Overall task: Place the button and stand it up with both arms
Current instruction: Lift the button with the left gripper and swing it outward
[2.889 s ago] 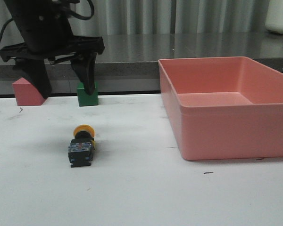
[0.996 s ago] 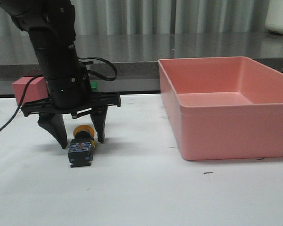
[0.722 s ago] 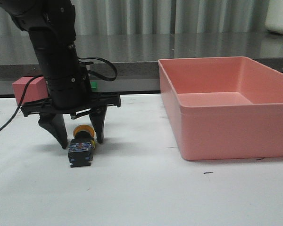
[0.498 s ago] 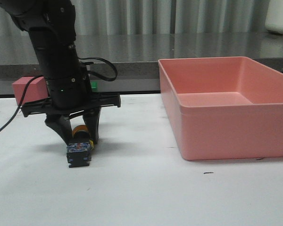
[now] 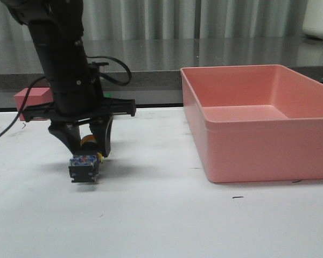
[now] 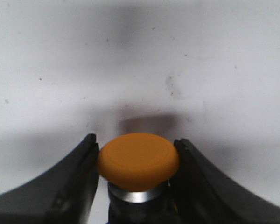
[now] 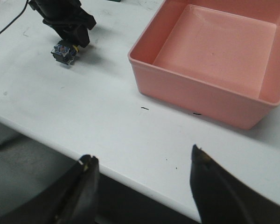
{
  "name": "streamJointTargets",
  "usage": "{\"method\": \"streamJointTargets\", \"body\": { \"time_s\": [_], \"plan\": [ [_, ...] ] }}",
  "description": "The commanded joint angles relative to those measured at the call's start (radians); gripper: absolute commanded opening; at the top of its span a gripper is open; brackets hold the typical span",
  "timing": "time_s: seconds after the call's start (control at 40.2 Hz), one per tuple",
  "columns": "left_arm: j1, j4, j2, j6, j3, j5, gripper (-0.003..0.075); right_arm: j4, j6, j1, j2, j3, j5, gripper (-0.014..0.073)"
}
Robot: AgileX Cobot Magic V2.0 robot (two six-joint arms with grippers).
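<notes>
The button (image 5: 85, 164) has a yellow mushroom cap, a black body and a bluish clear base. My left gripper (image 5: 88, 148) is shut on it around the cap and holds it tilted, with the base low over the white table. In the left wrist view the cap (image 6: 138, 161) sits between both fingers (image 6: 72, 186). The right wrist view shows the button (image 7: 65, 51) far off under the left gripper (image 7: 70, 35). My right gripper (image 7: 142, 163) is open and empty, hanging beyond the table's front edge; it is out of the front view.
A large pink bin (image 5: 269, 156) stands at the right, also in the right wrist view (image 7: 186, 91). A pink cube (image 5: 29, 102) and a green cube (image 5: 106, 96) sit at the back left, mostly behind the left arm. The table's front edge (image 7: 144, 179) is near the right gripper.
My left gripper came down over the button, shut on its cap, and has shifted it slightly left and tilted it up off the table. The bin has not moved.
</notes>
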Motion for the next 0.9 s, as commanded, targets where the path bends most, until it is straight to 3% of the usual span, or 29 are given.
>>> {"method": "streamJointTargets", "body": {
  "time_s": [0.0, 0.174, 0.374, 0.672, 0.872],
  "plan": [
    [0.0, 0.041, -0.115, 0.014, -0.029, -0.012, 0.0207, 0.011, -0.001, -0.006, 0.009, -0.022, -0.063, 0.0456],
    [0.008, 0.06, -0.224, 0.086, -0.003, -0.051, 0.0207, 0.011, -0.001, -0.006, 0.009, -0.022, -0.063, 0.0456],
    [0.055, 0.052, -0.369, 0.185, 0.169, -0.194, 0.0207, 0.011, -0.001, -0.006, 0.009, -0.022, -0.063, 0.0456],
    [0.111, -0.176, -0.578, 0.533, 0.446, -0.556, 0.0207, 0.011, -0.001, -0.006, 0.009, -0.022, -0.063, 0.0456],
    [0.109, -0.178, -0.674, 0.556, 0.6, -0.788, 0.0207, 0.011, -0.001, -0.006, 0.009, -0.022, -0.063, 0.0456]
  ]
}}
